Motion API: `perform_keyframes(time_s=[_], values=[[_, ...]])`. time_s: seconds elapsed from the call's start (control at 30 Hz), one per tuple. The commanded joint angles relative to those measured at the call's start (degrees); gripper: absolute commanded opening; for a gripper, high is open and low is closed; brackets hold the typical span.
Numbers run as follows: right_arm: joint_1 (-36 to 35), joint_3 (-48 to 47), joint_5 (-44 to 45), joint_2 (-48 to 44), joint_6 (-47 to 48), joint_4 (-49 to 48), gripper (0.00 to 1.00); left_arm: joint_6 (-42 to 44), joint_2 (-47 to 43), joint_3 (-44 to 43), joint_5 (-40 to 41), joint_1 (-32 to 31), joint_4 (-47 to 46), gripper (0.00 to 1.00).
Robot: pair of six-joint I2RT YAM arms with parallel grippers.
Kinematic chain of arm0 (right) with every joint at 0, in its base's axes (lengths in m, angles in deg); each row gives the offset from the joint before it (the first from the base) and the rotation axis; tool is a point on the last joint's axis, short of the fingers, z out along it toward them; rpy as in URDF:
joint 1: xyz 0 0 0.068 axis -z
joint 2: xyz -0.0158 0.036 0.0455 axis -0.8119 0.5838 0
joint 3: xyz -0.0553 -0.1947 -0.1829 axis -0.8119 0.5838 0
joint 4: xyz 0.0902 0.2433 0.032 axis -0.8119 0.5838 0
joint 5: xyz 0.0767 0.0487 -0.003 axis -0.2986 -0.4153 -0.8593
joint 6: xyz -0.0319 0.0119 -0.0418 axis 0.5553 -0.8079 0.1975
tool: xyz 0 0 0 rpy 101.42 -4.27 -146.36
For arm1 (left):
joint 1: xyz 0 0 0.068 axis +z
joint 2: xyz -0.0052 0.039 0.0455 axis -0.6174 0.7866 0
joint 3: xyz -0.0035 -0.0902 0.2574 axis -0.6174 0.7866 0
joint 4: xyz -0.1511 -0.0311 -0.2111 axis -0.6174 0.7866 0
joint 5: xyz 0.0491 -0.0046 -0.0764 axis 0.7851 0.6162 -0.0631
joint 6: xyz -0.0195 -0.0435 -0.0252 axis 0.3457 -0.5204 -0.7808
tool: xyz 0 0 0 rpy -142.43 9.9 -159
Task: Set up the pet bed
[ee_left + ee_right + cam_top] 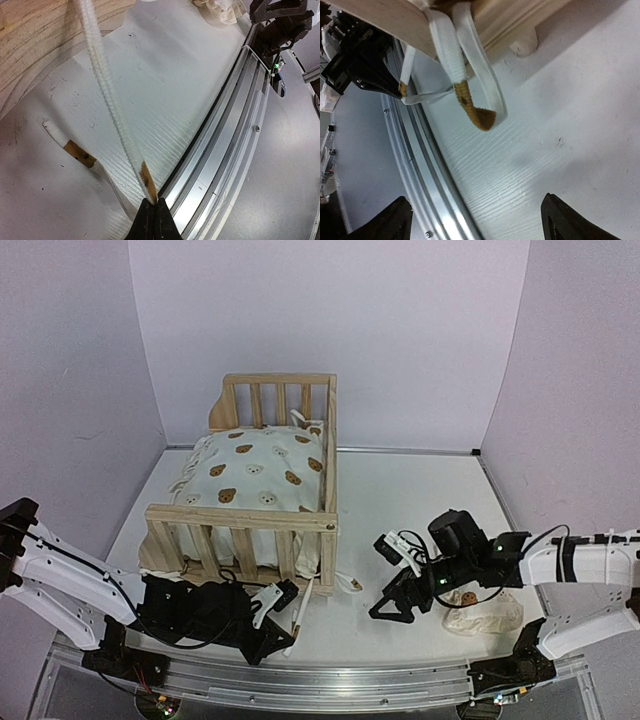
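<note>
On the table [420, 490], left of centre, the pet bed [240, 522] holds the cushion [255, 475]; left gripper [154, 206] pinches a tie [107, 90] near the front edge, right gripper [477, 220] spread wide over bare surface alongside

Soft, even light from above fills the overhead view. The walls [330, 330] take a faint lilac cast, and the pet bed [240, 521] throws only a pale shadow on the white surface [420, 490]. In the left wrist view the tie [107, 95] is blurred close to the lens, and the metal rail [235, 130] bows with wide-angle distortion. In the right wrist view the right fingers [387, 222] are dark, unfocused shapes, and a dull grey shadow lies on the surface above them.
</note>
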Motion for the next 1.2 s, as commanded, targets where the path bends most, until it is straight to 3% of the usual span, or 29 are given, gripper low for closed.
perform_keyframes(time_s=[0.0, 0.27, 0.43, 0.57, 0.63, 0.73, 0.77, 0.83, 0.87, 0.93, 0.97, 1.03, 1.17], values=[[-0.4, 7.3, 4.7, -0.1, 1.8, -38.2, 0.92, 0.8, -0.1, -2.0, 1.1, -0.2, -0.2, 0.00], [-1.0, 9.4, 6.6, 9.9, 0.4, -57.3, 0.79, 0.9, -1.2, -2.3, 2.3, -0.3, -0.2, 0.00], [-1.2, 8.0, 1.8, 16.7, -1.6, -59.0, 0.45, 1.4, -1.8, -2.3, 3.3, -0.2, -0.2, 0.00], [-1.3, 10.4, -1.8, 16.2, -4.6, -55.8, 0.31, 1.7, -2.6, -1.9, 5.2, -0.3, -0.2, 0.00], [-1.4, 6.5, -4.1, 12.9, -5.9, -40.4, 0.17, 1.8, -3.3, -1.5, 6.8, -0.3, -0.2, 0.00], [-1.5, -8.1, -0.2, 10.9, -4.0, 3.4, 0.00, 1.2, -5.3, -0.4, 11.0, -0.1, -0.1, 0.00], [-1.5, -13.7, 2.9, 11.3, -2.8, 24.9, 0.00, 1.0, -6.0, 0.0, 12.9, -0.1, 0.0, 0.00], [-1.5, -21.9, 7.8, 12.7, -0.6, 48.3, 0.06, 0.2, -7.1, 0.8, 16.0, -0.1, 0.2, 0.00], [-1.4, -26.1, 11.8, 13.5, -0.6, 55.9, 0.03, -0.4, -7.4, 1.1, 17.2, 0.2, 0.4, 0.00], [-1.5, -33.9, 18.8, 13.6, -2.8, 61.0, 0.02, -1.2, -7.7, 1.6, 18.4, 1.0, 0.5, 0.00], [-1.5, -37.3, 22.4, 13.5, -5.2, 61.1, 0.07, -1.4, -7.7, 1.7, 18.9, 1.2, 0.4, 0.00], [-1.5, -41.8, 28.0, 13.4, -9.7, 59.9, 0.06, -1.4, -7.5, 1.6, 19.2, 1.4, 0.6, 0.00], [-1.5, -52.9, 55.6, 16.4, -14.1, 66.5, 0.05, -1.5, -7.2, 1.1, 19.8, 1.6, 0.7, 0.00]])
